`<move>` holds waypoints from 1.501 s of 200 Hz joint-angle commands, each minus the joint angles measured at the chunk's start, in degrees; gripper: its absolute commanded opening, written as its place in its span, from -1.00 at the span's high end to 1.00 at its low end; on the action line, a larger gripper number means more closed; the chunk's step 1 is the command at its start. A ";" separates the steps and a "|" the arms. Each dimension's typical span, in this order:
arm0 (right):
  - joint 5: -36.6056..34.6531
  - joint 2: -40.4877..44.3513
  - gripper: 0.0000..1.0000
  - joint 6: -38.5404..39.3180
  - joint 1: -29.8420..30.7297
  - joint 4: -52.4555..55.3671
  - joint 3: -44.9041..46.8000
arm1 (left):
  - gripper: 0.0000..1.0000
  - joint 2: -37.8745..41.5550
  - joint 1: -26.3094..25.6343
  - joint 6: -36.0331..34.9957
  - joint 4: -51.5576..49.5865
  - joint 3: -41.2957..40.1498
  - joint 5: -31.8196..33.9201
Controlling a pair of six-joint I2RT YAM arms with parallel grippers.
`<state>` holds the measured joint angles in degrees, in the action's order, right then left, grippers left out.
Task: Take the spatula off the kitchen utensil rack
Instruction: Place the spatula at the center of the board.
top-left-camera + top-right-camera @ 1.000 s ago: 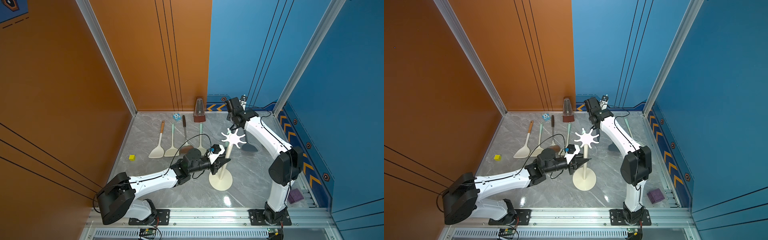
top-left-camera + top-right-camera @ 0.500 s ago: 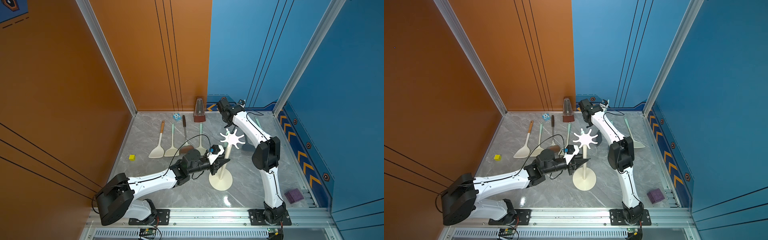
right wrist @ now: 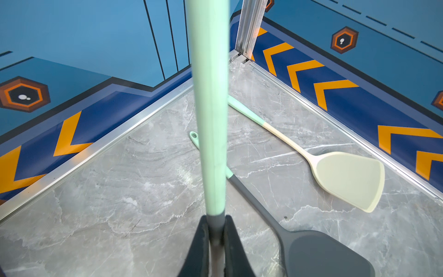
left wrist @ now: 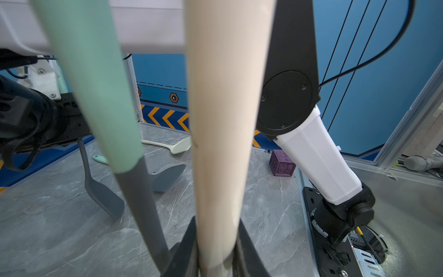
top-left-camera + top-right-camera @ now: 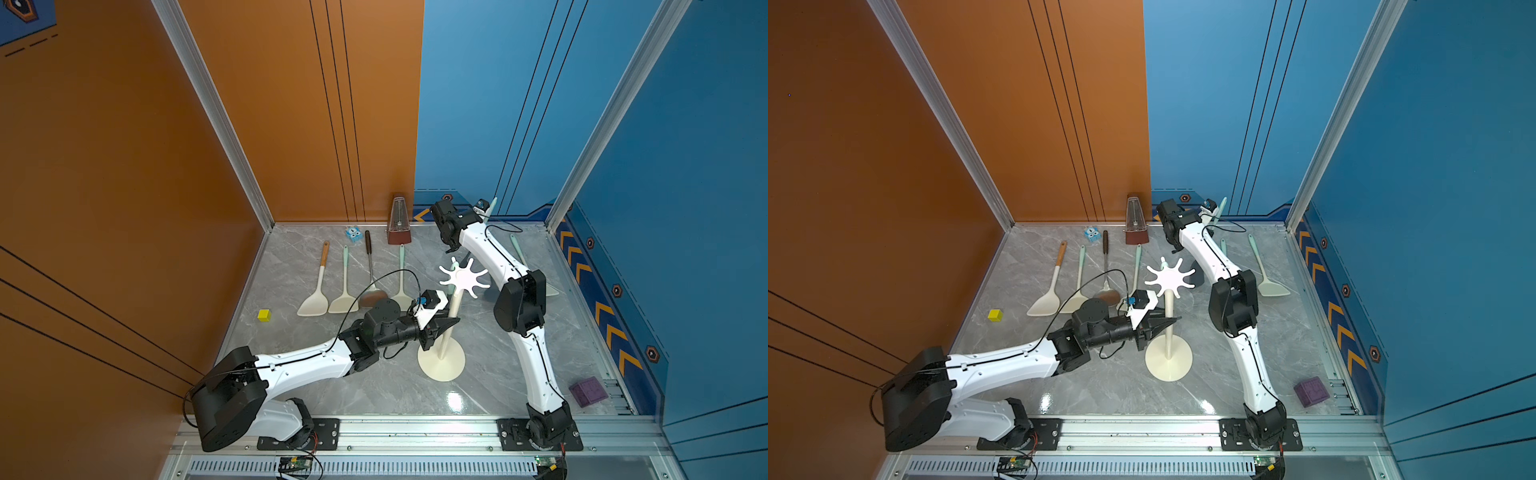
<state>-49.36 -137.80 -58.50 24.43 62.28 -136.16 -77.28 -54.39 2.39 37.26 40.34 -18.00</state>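
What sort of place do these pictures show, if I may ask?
Probably a robot test cell: a left arm and right arm bolted to an aluminium rail, an orange panel and blue panel walling a marble-look tabletop, spatulas laid out as props.

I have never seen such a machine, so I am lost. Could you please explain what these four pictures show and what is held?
It is a two-armed robot at a marble table. Two pictures look down from above; the other two come from cameras on the wrists. The left gripper is closed on the pole of the cream utensil rack. The right gripper holds a spatula with a mint handle near the back wall, away from the rack. On the table are other utensils, a brown metronome and small cubes.
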 commanded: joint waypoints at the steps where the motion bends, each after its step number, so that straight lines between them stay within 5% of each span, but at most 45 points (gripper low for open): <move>1: 4.64 -6.22 1.00 0.41 0.54 6.19 0.96 | 0.67 -1.96 -0.28 -0.12 -13.86 -4.13 1.30; 42: 3.62 -9.00 1.00 4.10 0.56 5.46 0.67 | 0.67 -1.78 -0.24 -0.10 -13.83 -4.52 1.76; 300: 29.01 -16.08 1.00 21.54 -4.86 -1.44 -2.62 | 0.67 0.28 0.44 0.06 -13.87 -6.58 3.49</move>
<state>-27.92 -150.15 -39.68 20.58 61.17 -138.21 -74.98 -54.41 2.52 37.91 38.13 -15.84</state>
